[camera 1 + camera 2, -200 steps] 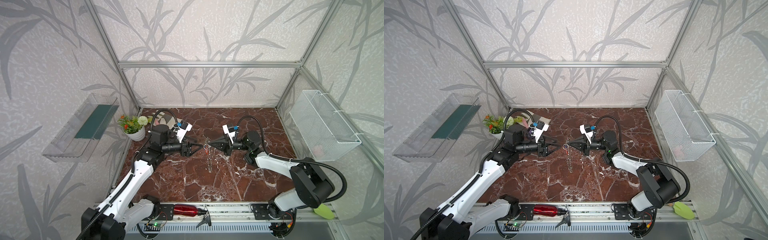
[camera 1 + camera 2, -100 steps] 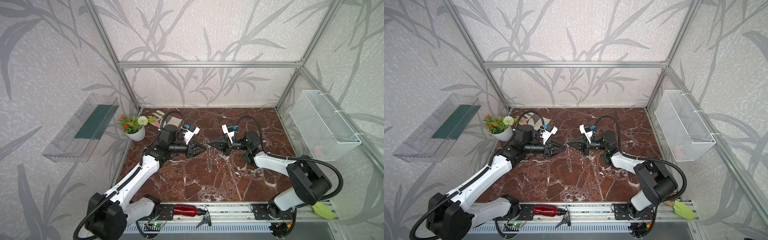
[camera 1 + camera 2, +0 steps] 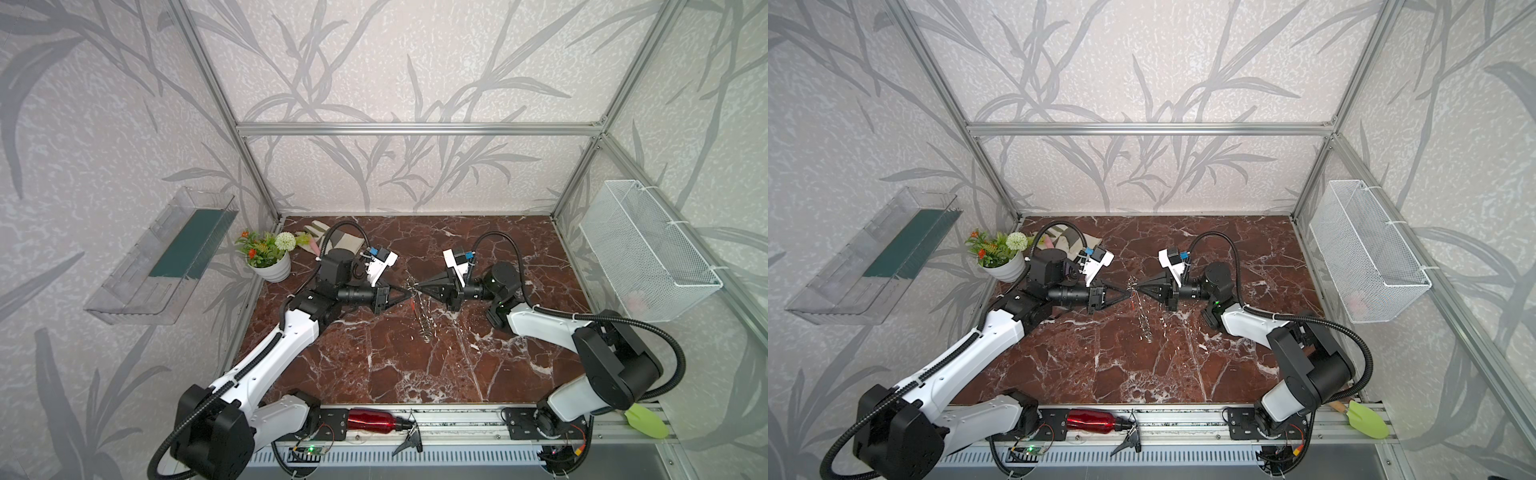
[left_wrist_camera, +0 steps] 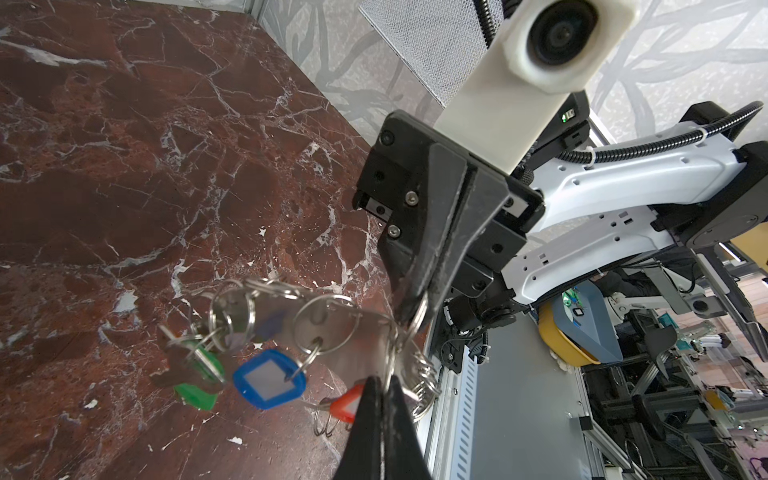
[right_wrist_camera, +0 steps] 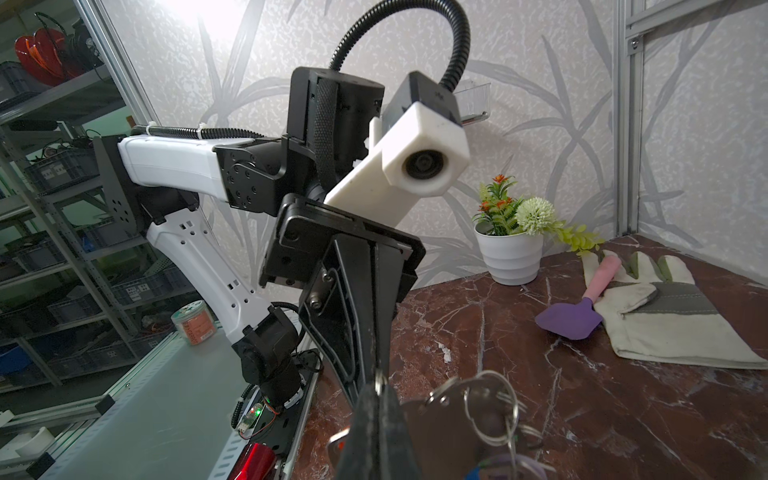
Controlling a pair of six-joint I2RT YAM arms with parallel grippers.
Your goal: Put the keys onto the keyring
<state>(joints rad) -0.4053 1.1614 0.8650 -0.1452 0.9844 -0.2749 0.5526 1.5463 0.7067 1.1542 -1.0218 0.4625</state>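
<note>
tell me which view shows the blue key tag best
Left wrist view: the blue tag hangs close and whole. The right wrist view catches only a blue sliver at its edge; in both top views it is too small to see.

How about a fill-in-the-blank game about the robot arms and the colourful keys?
1. The left gripper and the right gripper are both ____ on the keyring.
2. Between the green tag and the red tag hangs a ____ tag.
3. The flowers stand in a ____ pot.

Missing words: shut, blue, white.
</note>
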